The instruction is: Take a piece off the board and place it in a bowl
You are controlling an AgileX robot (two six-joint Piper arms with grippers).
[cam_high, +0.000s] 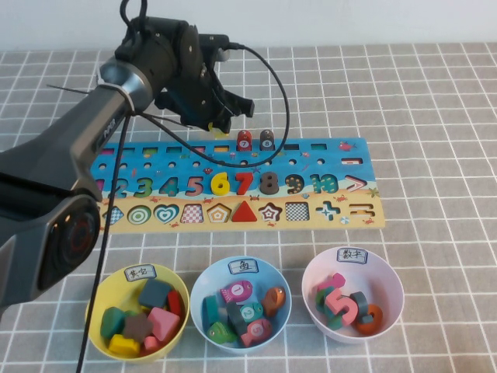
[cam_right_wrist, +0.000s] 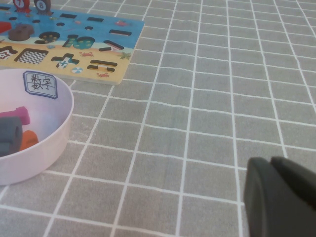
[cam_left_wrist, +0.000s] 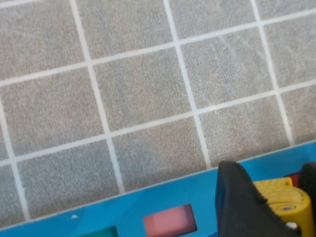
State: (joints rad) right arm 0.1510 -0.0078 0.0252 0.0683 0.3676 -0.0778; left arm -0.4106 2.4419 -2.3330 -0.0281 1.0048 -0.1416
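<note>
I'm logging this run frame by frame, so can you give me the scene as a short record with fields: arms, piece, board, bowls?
left gripper: over the board's far edge, fingers either side of the yellow fish piece
right gripper: low over bare tablecloth, away from the board, fingers together
board: flat on the cloth; red fish and dark grey fish stand in its far row
light blue bowl: middle of three, holds fish pieces
yellow bowl: robot's left, shape pieces
pinkish-white bowl: robot's right, number pieces

yellow piece (cam_left_wrist: 284,200) half behind left gripper (cam_left_wrist: 266,202), right gripper (cam_right_wrist: 281,197) cropped
</note>
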